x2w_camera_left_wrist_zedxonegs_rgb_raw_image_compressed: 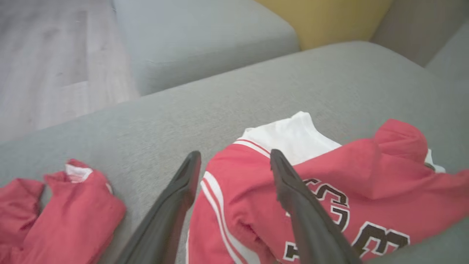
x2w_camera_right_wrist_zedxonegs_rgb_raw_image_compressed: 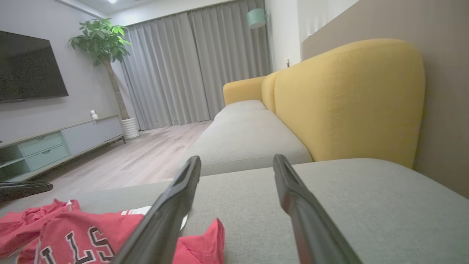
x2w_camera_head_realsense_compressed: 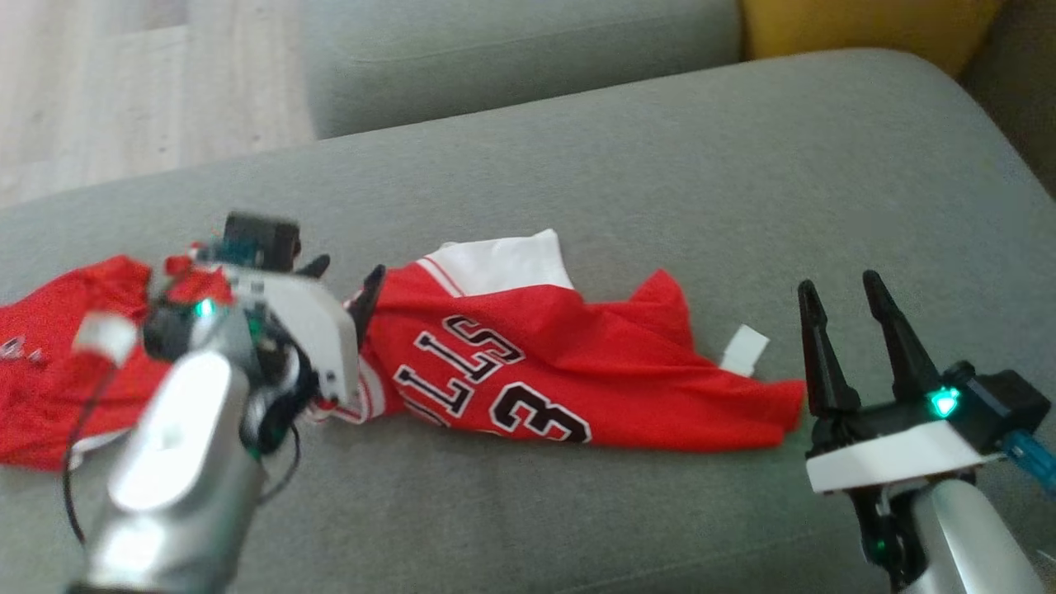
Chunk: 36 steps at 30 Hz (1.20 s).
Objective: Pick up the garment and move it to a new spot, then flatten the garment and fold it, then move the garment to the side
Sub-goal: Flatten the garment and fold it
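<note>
Head view: red basketball jersey (x2w_camera_head_realsense_compressed: 577, 371) lies crumpled on the grey sofa seat (x2w_camera_head_realsense_compressed: 701, 165), black-and-white lettering and number up, white lining showing at its far edge, small white tag (x2w_camera_head_realsense_compressed: 745, 348) at its right end.
Left end effector (x2w_camera_head_realsense_compressed: 346, 279): released, fingers spread, low over the jersey's left end. In the left wrist view one finger crosses the lettering and the other runs along the striped edge. Can't tell if they touch the fabric.
Right end effector (x2w_camera_head_realsense_compressed: 840, 285): released, nothing between the fingers, just beside the jersey's right edge, apart from the fabric.
Red bunch (x2w_camera_head_realsense_compressed: 49, 363): more red cloth at far left. The left arm hides whether it joins the jersey.
Right wrist view: yellow backrest (x2w_camera_right_wrist_zedxonegs_rgb_raw_image_compressed: 348, 99), wood floor (x2w_camera_right_wrist_zedxonegs_rgb_raw_image_compressed: 146, 154), TV (x2w_camera_right_wrist_zedxonegs_rgb_raw_image_compressed: 29, 66), potted plant (x2w_camera_right_wrist_zedxonegs_rgb_raw_image_compressed: 100, 40), grey curtains (x2w_camera_right_wrist_zedxonegs_rgb_raw_image_compressed: 190, 62).
</note>
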Available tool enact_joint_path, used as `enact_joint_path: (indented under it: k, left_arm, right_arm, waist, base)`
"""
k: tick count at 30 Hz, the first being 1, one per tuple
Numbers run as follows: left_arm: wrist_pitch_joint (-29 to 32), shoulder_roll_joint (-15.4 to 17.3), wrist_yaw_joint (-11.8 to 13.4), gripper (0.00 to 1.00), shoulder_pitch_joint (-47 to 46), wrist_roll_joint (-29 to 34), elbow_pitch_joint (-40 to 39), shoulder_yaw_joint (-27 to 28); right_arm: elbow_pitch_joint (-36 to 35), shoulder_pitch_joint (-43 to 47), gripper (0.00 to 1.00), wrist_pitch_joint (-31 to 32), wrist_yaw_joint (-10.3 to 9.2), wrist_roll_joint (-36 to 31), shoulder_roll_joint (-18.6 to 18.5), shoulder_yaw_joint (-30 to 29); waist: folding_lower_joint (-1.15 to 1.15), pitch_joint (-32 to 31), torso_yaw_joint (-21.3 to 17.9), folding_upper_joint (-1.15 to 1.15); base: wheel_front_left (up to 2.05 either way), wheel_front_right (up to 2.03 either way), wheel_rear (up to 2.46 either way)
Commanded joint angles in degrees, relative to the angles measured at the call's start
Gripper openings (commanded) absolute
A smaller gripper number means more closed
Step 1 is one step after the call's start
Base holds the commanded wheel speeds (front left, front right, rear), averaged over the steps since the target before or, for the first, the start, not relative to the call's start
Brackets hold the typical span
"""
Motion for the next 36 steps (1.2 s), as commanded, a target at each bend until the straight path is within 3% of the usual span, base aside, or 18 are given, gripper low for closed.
enact_joint_path:
  k: [1, 6, 11, 20, 28, 32, 33, 34, 36]
  left_arm:
    - [4.87, 2.35, -1.44, 1.00, -6.74, -0.75, 0.58, 1.01]
    - [13.61, 3.90, -3.62, 1.00, -16.45, -2.96, 8.54, -1.50]
    - [16.46, 4.91, -4.16, 1.00, -24.47, -4.79, 15.80, -4.28]
    - [15.00, 7.62, -4.23, 1.00, -31.52, -9.21, 24.00, -13.78]
    - [11.03, 9.02, -4.23, 1.00, -33.03, -13.38, 27.04, -22.88]
    - [12.80, 10.03, -4.23, 0.99, -33.33, -18.60, 25.35, -28.91]
    - [13.07, 10.53, -4.23, 0.42, -33.69, -19.74, 24.79, -30.23]
    - [13.10, 10.95, -4.23, 0.00, -34.10, -20.85, 24.26, -31.37]
    - [13.60, 11.73, -4.24, 0.00, -34.78, -22.65, 22.96, -34.34]
  right_arm:
    - [-2.00, -3.74, 1.00, -0.61, -0.04, -0.01, 0.11, 1.37]
    - [-2.35, -5.98, 1.00, -0.61, -0.04, 1.11, 1.42, 2.95]
    - [-2.98, -9.24, 1.00, -0.61, -0.04, 2.51, 2.30, 5.94]
    - [-3.85, -12.99, 1.00, -0.61, -0.04, 4.87, 4.00, 9.94]
    - [-3.93, -13.91, 1.00, -0.61, -0.04, 5.81, 4.78, 11.00]
    - [-4.22, -14.08, 1.00, -0.61, -0.04, 5.88, 5.09, 10.75]
    - [-4.28, -14.05, 1.00, -0.61, -0.04, 5.84, 5.13, 10.58]
    - [-4.32, -13.98, 1.00, -0.61, -0.04, 5.76, 5.16, 10.34]
    - [-4.26, -13.80, 1.00, -0.61, -0.04, 5.54, 5.19, 9.91]
  waist:
    - [0.00, 1.09, -2.90, 0.00]
    - [0.00, 4.54, -8.01, 0.00]
    - [0.00, 8.74, -13.00, 0.00]
    - [0.00, 14.58, -20.28, 0.00]
    - [0.00, 16.99, -22.66, 0.00]
    - [0.00, 17.42, -22.80, 0.00]
    - [0.00, 17.44, -22.67, 0.00]
    - [0.00, 17.43, -22.48, 0.00]
    - [0.00, 17.14, -21.87, 0.00]
  base:
    - [0.00, 0.00, 0.00]
    - [0.00, 0.00, 0.00]
    - [0.00, 0.00, 0.00]
    - [0.00, 0.00, 0.00]
    - [0.00, 0.00, 0.00]
    - [0.00, 0.00, 0.00]
    - [0.00, 0.00, 0.00]
    - [0.00, 0.00, 0.00]
    - [0.00, 0.00, 0.00]
